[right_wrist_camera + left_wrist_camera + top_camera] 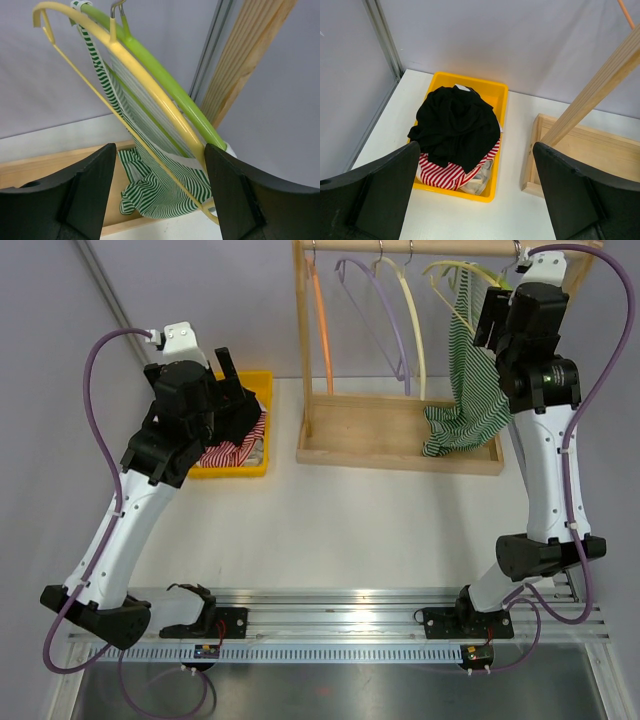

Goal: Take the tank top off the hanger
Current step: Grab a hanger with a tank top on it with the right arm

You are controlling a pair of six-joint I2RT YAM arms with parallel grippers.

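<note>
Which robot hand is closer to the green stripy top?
Right. The right gripper is up at the rack, the tank top just ahead of its open fingers. The left gripper is over the yellow bin, off to the side.

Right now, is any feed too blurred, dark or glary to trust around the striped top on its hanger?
Top external: even light, no glare, tank top sharp. Right wrist: yellow hanger and green hanger crisp, the gripper's own fingers dark and soft-edged. Left wrist: clear, though the black garment in the yellow bin shows little fold detail.
</note>
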